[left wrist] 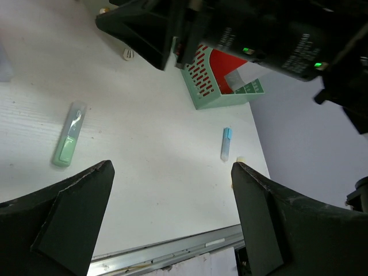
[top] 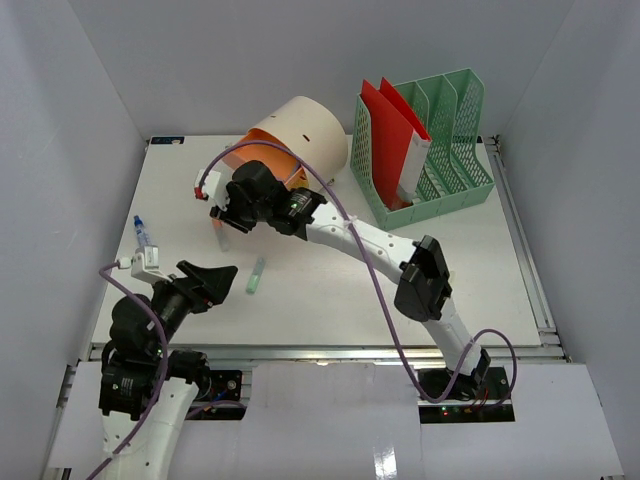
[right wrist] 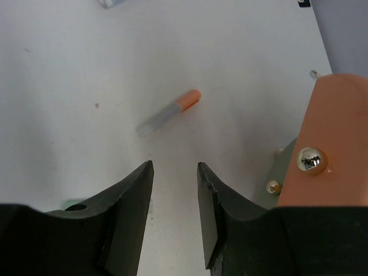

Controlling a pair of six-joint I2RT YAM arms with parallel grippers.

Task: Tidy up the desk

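2 grippers hang empty over the desk (top: 300, 305): the right gripper (right wrist: 175, 167), jaws narrowly apart, has the marker (right wrist: 168, 112) just ahead, probably lining up a pick, while the left gripper (left wrist: 171, 167) gapes wide, pen (left wrist: 69, 135) ahead-left.

Orange container (right wrist: 339, 132) cut off at right edge (rack (left wrist: 200, 86) half behind right arm (left wrist: 276, 34)).

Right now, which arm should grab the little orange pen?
The right. The right gripper hovers open just short of the orange-capped pen; the left gripper sits by the green pen.
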